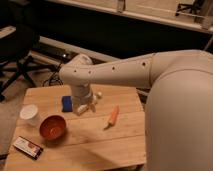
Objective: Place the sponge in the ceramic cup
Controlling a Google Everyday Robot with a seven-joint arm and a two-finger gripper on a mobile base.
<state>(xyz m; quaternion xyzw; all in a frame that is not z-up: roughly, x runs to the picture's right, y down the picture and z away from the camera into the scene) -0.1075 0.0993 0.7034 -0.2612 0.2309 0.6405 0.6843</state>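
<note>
The robot's end effector [86, 106] hangs over the wooden counter [125, 145], pointing down from a long pale arm [115, 70] that reaches in from the right side. It is partly open. Beside it in the view, on the side facing the cup, the dark-blue sponge [66, 103] sits on the boards, and contact can be neither confirmed nor ruled out. The stance reads as a grasp lined up from above rather than a carry. The white ceramic cup [29, 114] stands upright, well apart near the counter's edge, its mouth facing up to take a drop, and the sponge is not in it. A red-orange bowl [52, 126] sits just beside the cup, close enough to crowd an approach. A carrot [113, 116] and a flat black-and-white box [27, 147] lie clear of the line between sponge and cup.
</note>
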